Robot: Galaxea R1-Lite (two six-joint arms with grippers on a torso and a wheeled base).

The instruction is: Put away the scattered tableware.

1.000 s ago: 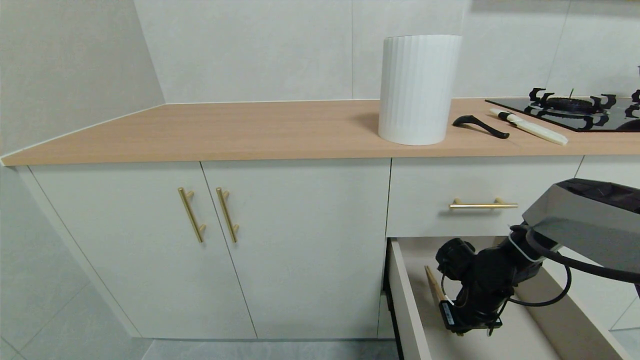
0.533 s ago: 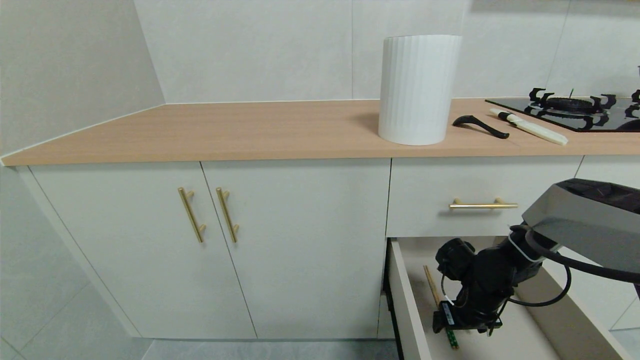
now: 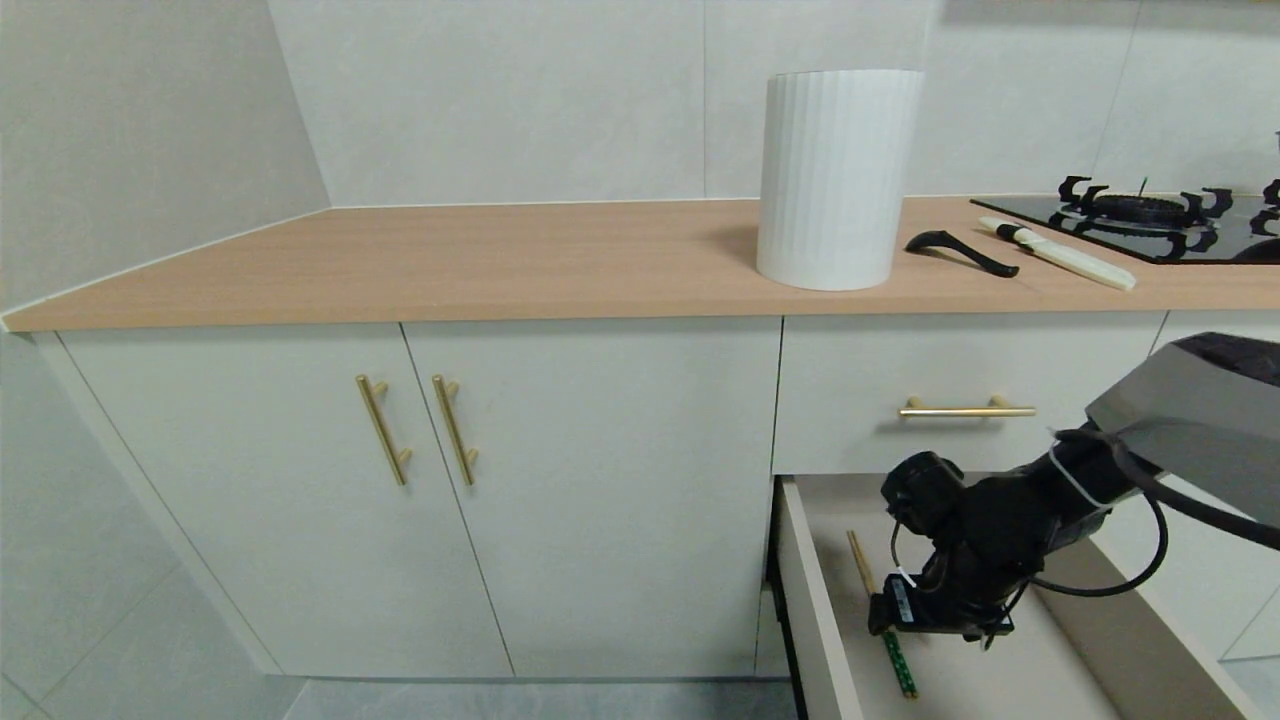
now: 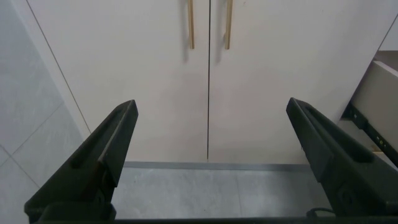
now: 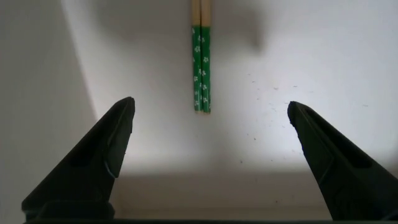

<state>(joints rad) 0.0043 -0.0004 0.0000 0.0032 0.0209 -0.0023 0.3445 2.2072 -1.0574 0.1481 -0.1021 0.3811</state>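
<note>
Two chopsticks (image 5: pixel 201 62) lie in one open drawer (image 3: pixel 815 610) — right pincer (image 5: pixel 209 104) and left pincer (image 4: pixel 211 104) both spread wide.

Right hand (image 5: pixel 208 107) and left hand (image 4: pixel 211 111) both spread wide, empty.

The countertop (image 3: pixel 500 260) bears a white canister (image 3: pixel 838 180), black utensil (image 3: pixel 960 250) and knife (image 3: pixel 1058 254); chopsticks (image 3: pixel 900 665) lie in the drawer (image 3: pixel 815 610).

Chopsticks (image 3: pixel 898 666) lie in the drawer (image 3: pixel 815 610), apparently near its left wall; tool (image 5: pixel 207 124) above them.
</note>
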